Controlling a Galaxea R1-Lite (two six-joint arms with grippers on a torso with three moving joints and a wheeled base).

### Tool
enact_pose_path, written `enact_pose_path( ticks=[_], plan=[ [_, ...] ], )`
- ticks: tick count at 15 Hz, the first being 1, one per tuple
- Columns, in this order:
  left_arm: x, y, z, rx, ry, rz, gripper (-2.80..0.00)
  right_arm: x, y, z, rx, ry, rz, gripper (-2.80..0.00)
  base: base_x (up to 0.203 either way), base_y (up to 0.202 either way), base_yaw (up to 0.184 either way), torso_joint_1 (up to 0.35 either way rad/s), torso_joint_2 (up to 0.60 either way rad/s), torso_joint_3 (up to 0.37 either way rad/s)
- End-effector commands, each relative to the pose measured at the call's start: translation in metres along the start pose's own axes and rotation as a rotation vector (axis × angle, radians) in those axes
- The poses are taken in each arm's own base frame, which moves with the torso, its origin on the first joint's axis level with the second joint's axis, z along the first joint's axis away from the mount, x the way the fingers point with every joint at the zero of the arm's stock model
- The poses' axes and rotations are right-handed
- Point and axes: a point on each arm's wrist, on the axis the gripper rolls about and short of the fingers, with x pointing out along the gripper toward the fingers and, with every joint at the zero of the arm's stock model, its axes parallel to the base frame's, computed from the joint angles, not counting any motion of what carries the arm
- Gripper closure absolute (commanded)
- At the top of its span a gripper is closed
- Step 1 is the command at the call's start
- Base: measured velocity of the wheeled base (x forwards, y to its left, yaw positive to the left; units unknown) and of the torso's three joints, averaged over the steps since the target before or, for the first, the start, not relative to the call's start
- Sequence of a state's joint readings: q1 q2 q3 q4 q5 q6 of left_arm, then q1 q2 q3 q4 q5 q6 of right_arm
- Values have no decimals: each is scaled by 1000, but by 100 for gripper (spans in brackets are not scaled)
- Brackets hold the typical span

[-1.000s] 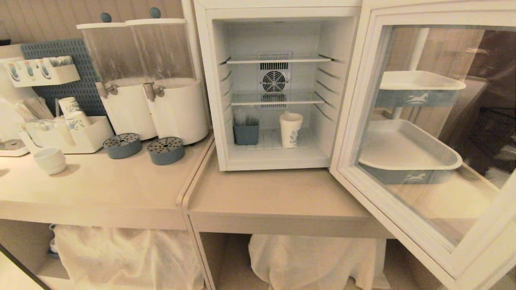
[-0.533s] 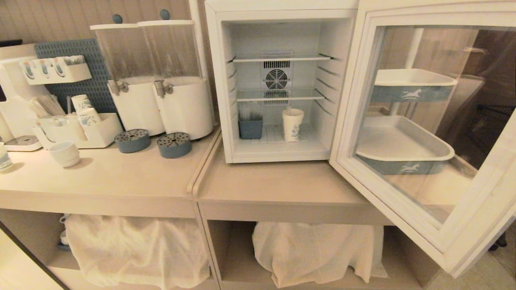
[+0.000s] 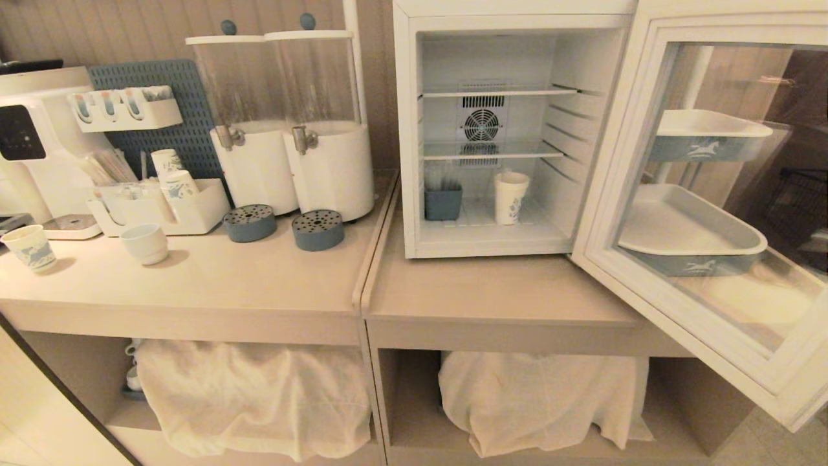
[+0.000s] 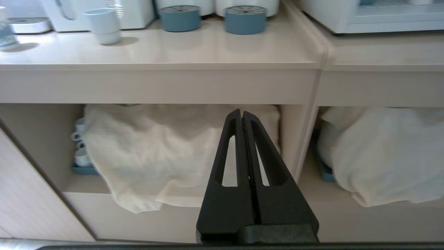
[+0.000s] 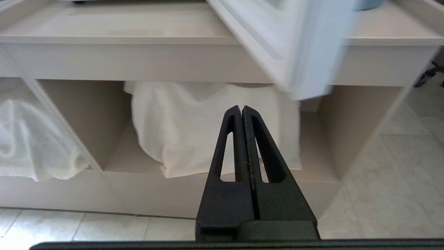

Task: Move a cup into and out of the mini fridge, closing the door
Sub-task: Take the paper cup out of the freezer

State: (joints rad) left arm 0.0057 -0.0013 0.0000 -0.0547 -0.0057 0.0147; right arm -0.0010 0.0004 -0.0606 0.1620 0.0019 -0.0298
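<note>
A: Start closest in. What do the wrist views give that the head view lacks?

B: Both claws. The left gripper [image 4: 241, 114] has its two black fingers pressed flat together, nothing between them, pointing at the white cloth [image 4: 166, 149] in the open bay under the counter [image 4: 163, 52]. The right gripper [image 5: 241, 110] is likewise fully closed and empty, aimed at another draped cloth [image 5: 194, 128] in the neighbouring bay. Neither touches anything. The head view shows no arm at all.

A: And the door?

B: In the right wrist view only its blurred lower corner, the door [image 5: 305, 52], shows at about 1 o'clock above the fingers. The head view shows the whole door [image 3: 608, 194] swung wide open toward 4 o'clock, two white trays [image 3: 686, 226] visible through its glass.

A: Where is the cup?

B: Only the head view shows it whole. The cup [image 3: 511, 197] stands upright on the floor of the mini fridge [image 3: 404, 129], below the lower shelf, right of centre. A small grey-blue container [image 3: 443, 202] sits at its 9 o'clock, apart from it. The fan [image 3: 482, 124] is on the back wall, at 11 o'clock from the cup.

A: Farther left?

B: A squat white cup [image 3: 145, 243] and a patterned paper cup [image 3: 29, 247] on the counter, then two round blue drip trays [image 3: 249, 222], with two drink dispensers [image 3: 291, 129] behind them.
</note>
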Motion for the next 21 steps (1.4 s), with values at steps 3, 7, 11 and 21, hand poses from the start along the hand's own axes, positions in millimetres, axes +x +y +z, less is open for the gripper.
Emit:
enact_pose_path(
  ticks=[3, 7, 11, 21],
  plan=[
    [1, 0, -5, -1, 19, 0, 0, 0, 0, 0, -1, -4, -1, 0, 0, 195, 0, 2, 5, 4],
    [1, 0, -5, -1, 19, 0, 0, 0, 0, 0, -1, -4, -1, 0, 0, 189, 1, 1, 3, 2],
    [1, 0, -5, -1, 19, 0, 0, 0, 0, 0, 0, -4, -3, 0, 0, 191, -1, 2, 3, 1],
    [1, 0, -6, -7, 24, 0, 0, 0, 0, 0, 5, -4, -3, 0, 0, 97, 0, 1, 0, 1]
  ],
)
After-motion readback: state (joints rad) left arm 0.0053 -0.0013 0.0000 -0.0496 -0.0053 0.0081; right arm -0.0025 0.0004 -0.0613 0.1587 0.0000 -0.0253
